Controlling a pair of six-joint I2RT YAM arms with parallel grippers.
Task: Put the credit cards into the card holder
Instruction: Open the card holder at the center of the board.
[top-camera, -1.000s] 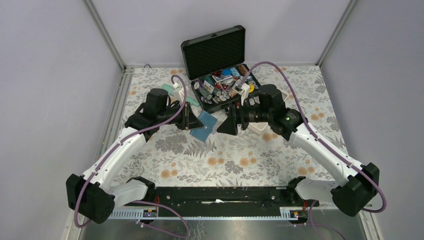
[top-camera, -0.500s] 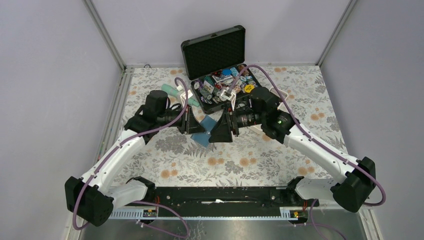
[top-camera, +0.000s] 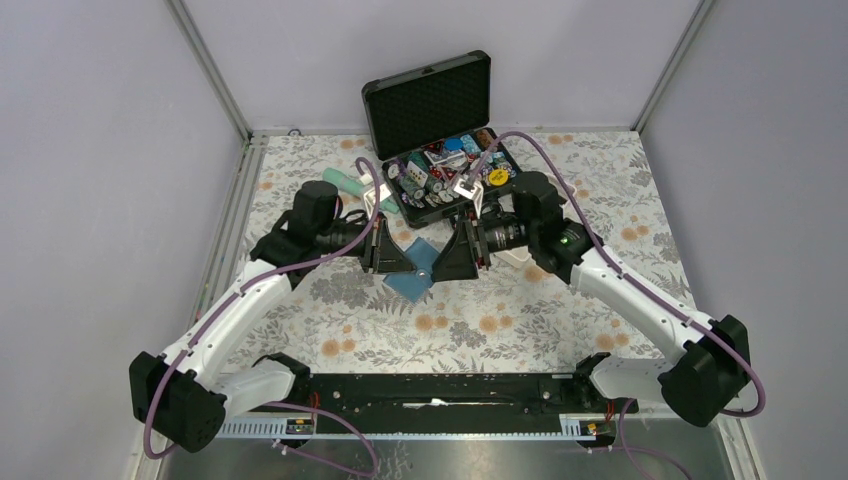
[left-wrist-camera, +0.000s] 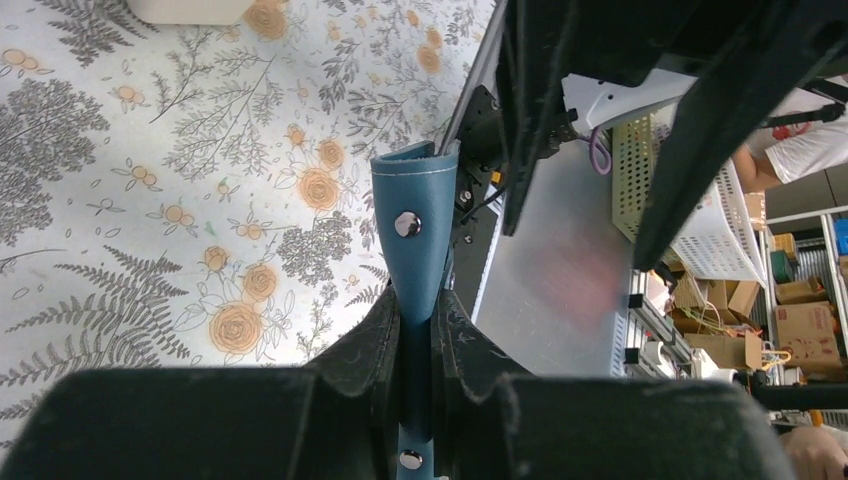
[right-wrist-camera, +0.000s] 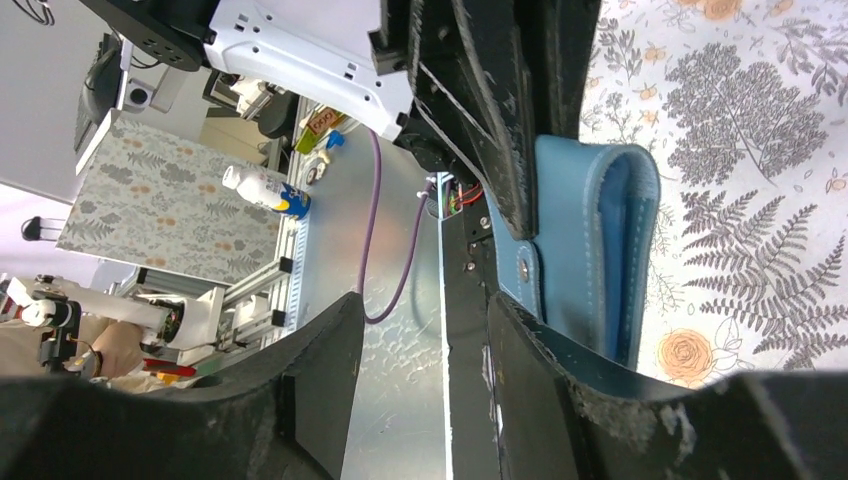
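1. Two grippers meet nose to nose over the floral table (top-camera: 480, 320), with the card holder (left-wrist-camera: 415, 250) between them.
2. Left gripper (left-wrist-camera: 417, 300) has its fingers (left-wrist-camera: 365, 350) squeezed tight on the holder, one pad on each face, nothing else in the pinch.
3. Most of the holder pokes out past the left fingertips, edge-on to the left wrist camera. A snap stud (left-wrist-camera: 406, 224) sits just beyond the tips, and a second stud (left-wrist-camera: 401, 459) shows back behind them, down in the slot between the fingers.
4. The holder's folded top edge is the part furthest out from the left fingers, right up against the dark fingers of the other arm.
5. Right gripper (right-wrist-camera: 425, 305) has its fingers (right-wrist-camera: 320, 370) spread wide. All I can see in the gap between them is the metal rail down at the arms' bases.
6. From the right wrist camera the holder isn't in that gap. It sits out to the outer side of one right finger, just past its tip, with the lighter blue inside (right-wrist-camera: 625, 250) facing the camera.
7. Can't tell whether that right finger actually touches the holder, or whether the holder's low corner rests on the table.
8. Behind both sets of fingers, well apart from them, the black case (top-camera: 430, 100) stands open with poker chips (top-camera: 440, 175) piled in it.
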